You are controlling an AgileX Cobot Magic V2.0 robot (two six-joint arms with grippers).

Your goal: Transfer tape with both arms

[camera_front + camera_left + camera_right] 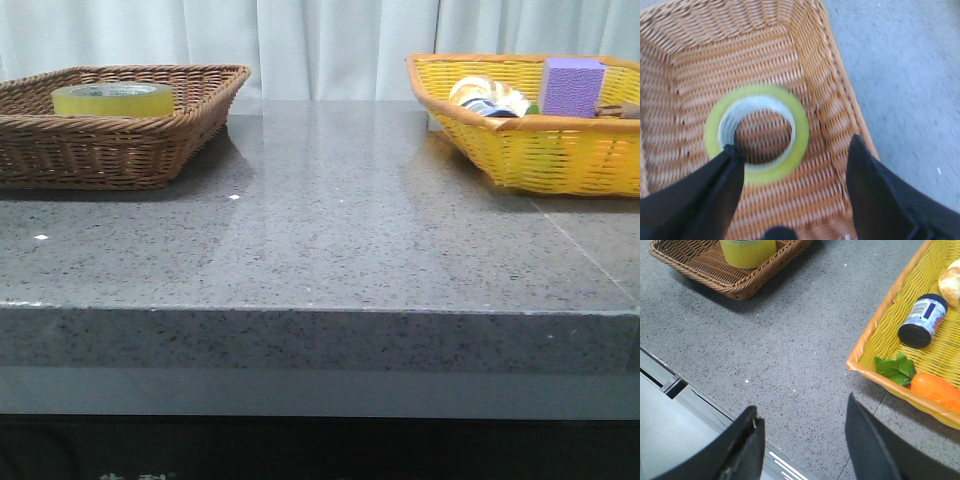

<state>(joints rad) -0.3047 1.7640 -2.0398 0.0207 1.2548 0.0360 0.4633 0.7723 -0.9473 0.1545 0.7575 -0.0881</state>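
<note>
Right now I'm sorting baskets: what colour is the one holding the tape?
Brown wicker basket; the tape lies inside, clearest in the left wrist view.

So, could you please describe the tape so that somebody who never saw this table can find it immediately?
Look at the brown wicker basket on the left side of the grey table. The tape lies flat inside it, alone: a thick yellow-green ring with a hollow middle. Everything else, like the purple block, sits in the yellow basket on the right.
</note>
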